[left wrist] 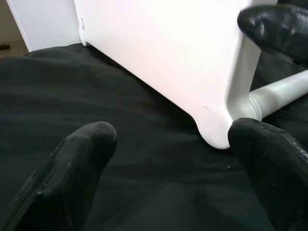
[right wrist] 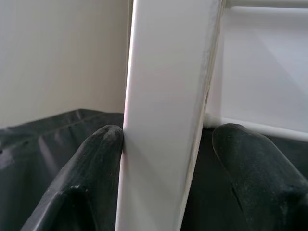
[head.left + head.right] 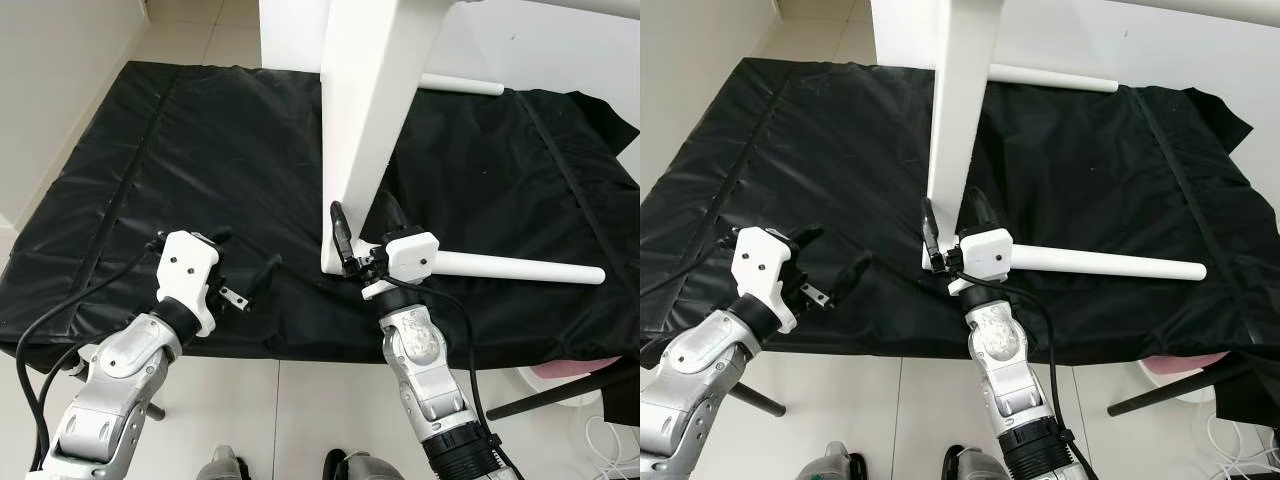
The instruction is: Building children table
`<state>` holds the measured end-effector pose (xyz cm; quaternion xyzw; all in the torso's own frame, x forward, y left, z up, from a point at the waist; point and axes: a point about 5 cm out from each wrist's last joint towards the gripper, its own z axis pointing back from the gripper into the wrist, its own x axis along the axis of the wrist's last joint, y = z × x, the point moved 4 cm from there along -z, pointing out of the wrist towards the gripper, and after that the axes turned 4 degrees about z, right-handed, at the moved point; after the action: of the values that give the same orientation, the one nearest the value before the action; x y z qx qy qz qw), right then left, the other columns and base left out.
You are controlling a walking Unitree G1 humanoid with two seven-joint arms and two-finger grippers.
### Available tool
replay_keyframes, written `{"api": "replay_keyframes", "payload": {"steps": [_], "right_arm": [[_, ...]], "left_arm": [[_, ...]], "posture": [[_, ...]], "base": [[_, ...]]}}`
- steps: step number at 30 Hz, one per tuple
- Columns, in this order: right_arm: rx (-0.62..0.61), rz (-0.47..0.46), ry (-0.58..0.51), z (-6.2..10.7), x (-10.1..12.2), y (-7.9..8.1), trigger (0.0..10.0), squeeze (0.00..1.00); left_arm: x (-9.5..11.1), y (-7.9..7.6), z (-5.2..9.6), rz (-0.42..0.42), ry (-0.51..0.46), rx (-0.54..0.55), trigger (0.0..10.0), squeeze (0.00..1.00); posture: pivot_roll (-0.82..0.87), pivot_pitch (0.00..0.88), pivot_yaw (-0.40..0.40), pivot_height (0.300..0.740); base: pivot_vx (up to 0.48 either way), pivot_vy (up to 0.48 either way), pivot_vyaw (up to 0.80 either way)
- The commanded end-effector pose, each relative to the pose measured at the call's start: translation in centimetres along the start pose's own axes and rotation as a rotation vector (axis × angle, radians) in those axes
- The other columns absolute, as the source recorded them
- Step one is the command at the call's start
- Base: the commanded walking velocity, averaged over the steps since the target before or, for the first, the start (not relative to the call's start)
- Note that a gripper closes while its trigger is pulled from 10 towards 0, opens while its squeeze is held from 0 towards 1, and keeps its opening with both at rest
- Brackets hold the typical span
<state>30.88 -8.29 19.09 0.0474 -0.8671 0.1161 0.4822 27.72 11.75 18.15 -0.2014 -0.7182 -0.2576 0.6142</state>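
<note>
The white children's table stands on its side on a black cloth (image 3: 200,150), its flat top (image 3: 370,100) rising edge-on. One round white leg (image 3: 520,268) lies out to the right from the lower corner, and another leg (image 3: 460,85) shows behind. My right gripper (image 3: 365,222) straddles the top's edge just above that corner. In the right wrist view one finger (image 2: 96,163) touches the white top (image 2: 168,120), while the other finger (image 2: 250,168) stands slightly off. My left gripper (image 3: 245,258) hovers open over the cloth to the left, facing the corner (image 1: 211,130).
The cloth-covered surface ends near me at a front edge (image 3: 300,350), with tiled floor below. A white wall (image 3: 50,80) runs along the left. At the lower right are a pink object (image 3: 570,370) and a black bar (image 3: 560,392).
</note>
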Motion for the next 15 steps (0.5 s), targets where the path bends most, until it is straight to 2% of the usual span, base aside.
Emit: {"api": "replay_keyframes", "payload": {"steps": [1, 4, 8, 11, 13, 15], "right_arm": [[-0.088, 0.068, 0.132, 2.3, -2.6, -3.4, 10.0, 0.00], [-0.069, 0.056, 0.155, 2.7, -2.9, -3.6, 10.0, 0.00], [0.066, -0.024, 0.158, 2.7, -2.8, -1.9, 10.0, 0.00], [0.090, -0.055, 0.152, 2.6, -2.6, -1.6, 10.0, 0.00], [0.096, -0.043, 0.147, 2.6, -2.5, -1.7, 10.0, 0.00], [0.072, -0.006, 0.152, 2.9, -2.6, -2.4, 10.0, 0.00]], "left_arm": [[-0.1, -0.8, 0.0, 0.004, 0.017, -0.086, 10.0, 0.00], [0.0, -0.8, -0.3, 0.013, 0.013, -0.090, 10.0, 0.00], [0.1, -0.9, -0.9, 0.006, 0.004, -0.097, 10.0, 0.00], [0.4, -1.0, -1.1, 0.000, -0.006, -0.101, 10.0, 0.00], [0.4, -1.1, -1.2, 0.007, -0.005, -0.103, 10.0, 0.00], [0.4, -1.1, -1.3, 0.025, -0.008, -0.100, 10.0, 0.00]], "posture": [[0.05, 0.125, -0.037, 0.740], [0.03, 0.120, -0.035, 0.740], [0.03, 0.115, -0.035, 0.740], [0.03, 0.110, -0.035, 0.740], [0.03, 0.103, -0.034, 0.740], [0.04, 0.088, -0.031, 0.740]], "base": [[0.000, 0.000, 0.00], [0.000, 0.000, 0.00], [0.000, 0.000, 0.00], [0.000, 0.000, 0.00], [0.000, 0.000, 0.00], [0.000, 0.000, 0.00]]}}
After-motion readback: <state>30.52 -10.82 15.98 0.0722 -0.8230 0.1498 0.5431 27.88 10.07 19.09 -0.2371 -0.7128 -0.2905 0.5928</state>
